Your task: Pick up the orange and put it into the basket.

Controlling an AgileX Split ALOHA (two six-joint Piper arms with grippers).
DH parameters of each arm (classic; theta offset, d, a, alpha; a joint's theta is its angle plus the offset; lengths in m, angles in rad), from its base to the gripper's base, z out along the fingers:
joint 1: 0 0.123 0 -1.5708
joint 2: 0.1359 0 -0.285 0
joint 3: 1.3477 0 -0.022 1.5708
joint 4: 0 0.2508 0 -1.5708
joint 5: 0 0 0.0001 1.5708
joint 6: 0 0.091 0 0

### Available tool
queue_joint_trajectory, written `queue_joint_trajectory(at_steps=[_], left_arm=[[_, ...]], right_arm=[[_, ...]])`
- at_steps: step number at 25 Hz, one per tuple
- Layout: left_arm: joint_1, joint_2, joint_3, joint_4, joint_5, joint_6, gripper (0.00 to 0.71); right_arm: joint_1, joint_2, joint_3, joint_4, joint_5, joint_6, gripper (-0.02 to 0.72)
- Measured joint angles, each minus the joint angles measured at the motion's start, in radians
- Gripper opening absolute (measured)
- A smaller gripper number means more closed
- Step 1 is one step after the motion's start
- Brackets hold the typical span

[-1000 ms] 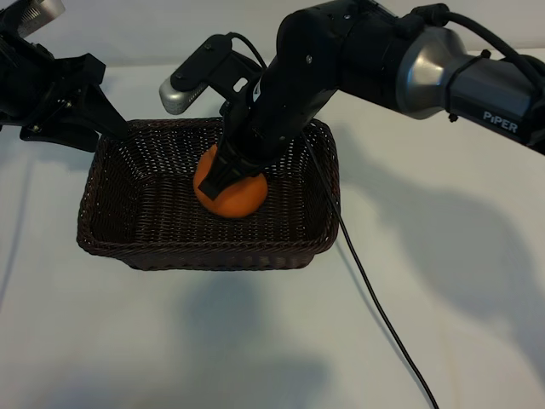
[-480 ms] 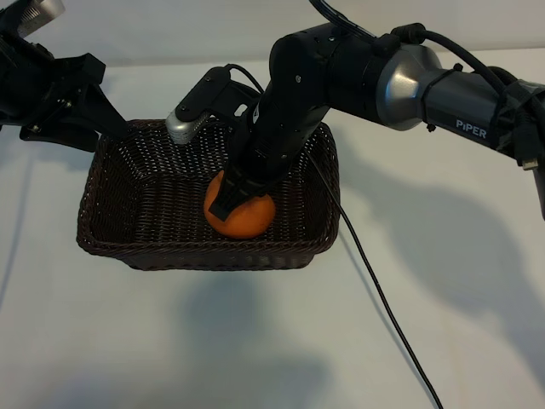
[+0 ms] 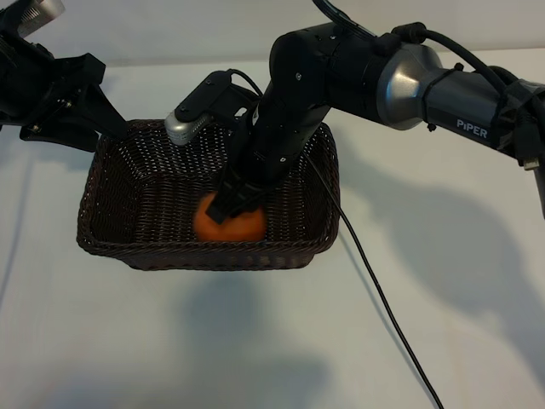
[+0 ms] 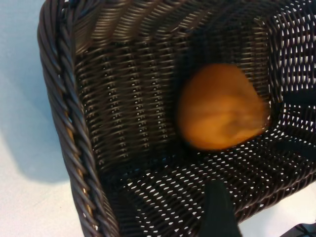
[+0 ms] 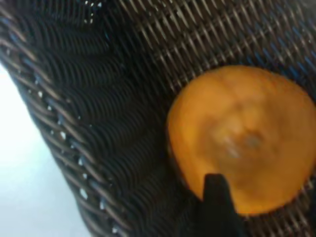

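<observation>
Orange (image 3: 228, 223) sits inside the basket (image 3: 128, 247), low on the floor near the front wall, blurred in all 3 views. Right tool (image 3: 232, 207) reaches down into the basket from the right arm (image 3: 409, 72), tip directly over the orange; one dark finger (image 5: 217, 200) overlaps the fruit's edge in the right wrist view. The right tool is opening; cannot tell from the views whether it touches the orange. Left tool (image 3: 106, 119) hangs at the basket's back left corner, just at the rim, jaws apart, holding nothing; one of its fingers (image 4: 217, 210) shows over the basket wall in the left wrist view, well clear of the orange. Basket rests on the white surface (image 3: 255, 341), long side facing the exterior camera. A black cable (image 3: 375, 298) runs from the right arm across the surface past the basket's right end. Silver wrist camera (image 3: 183, 123) sits above the basket's back rim.
</observation>
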Motion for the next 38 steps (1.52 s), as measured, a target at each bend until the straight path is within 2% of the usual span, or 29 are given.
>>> queue_joint_trajectory(at_steps=[4,10,19,22,25,28,33,38], left_arm=[[0.000,0.000,0.000,0.000,0.000,0.000,0.494],[0.000,0.000,0.000,0.000,0.000,0.001,0.494],[0.000,0.000,0.000,0.000,0.000,0.001,0.494],[0.000,0.000,0.000,0.000,0.000,0.002,0.494],[0.000,-0.001,0.000,0.000,0.000,0.002,0.494],[0.000,-0.001,0.000,0.000,0.000,0.002,0.494],[0.000,-0.001,0.000,0.000,0.000,0.002,0.494],[0.000,-0.001,0.000,0.000,0.000,0.002,0.494]], right_arm=[[0.000,-0.001,-0.001,0.000,0.062,0.025,0.497],[0.000,-0.060,-0.001,-0.036,0.140,0.032,0.482],[0.000,-0.230,-0.001,-0.110,0.195,0.033,0.477],[0.000,-0.261,-0.002,-0.117,0.211,0.033,0.478],[0.000,-0.267,-0.002,-0.128,0.241,0.041,0.478],[-0.005,-0.273,-0.002,-0.167,0.281,0.062,0.478],[-0.085,-0.325,-0.002,-0.181,0.341,0.087,0.478],[-0.221,-0.378,-0.002,-0.181,0.352,0.124,0.478]])
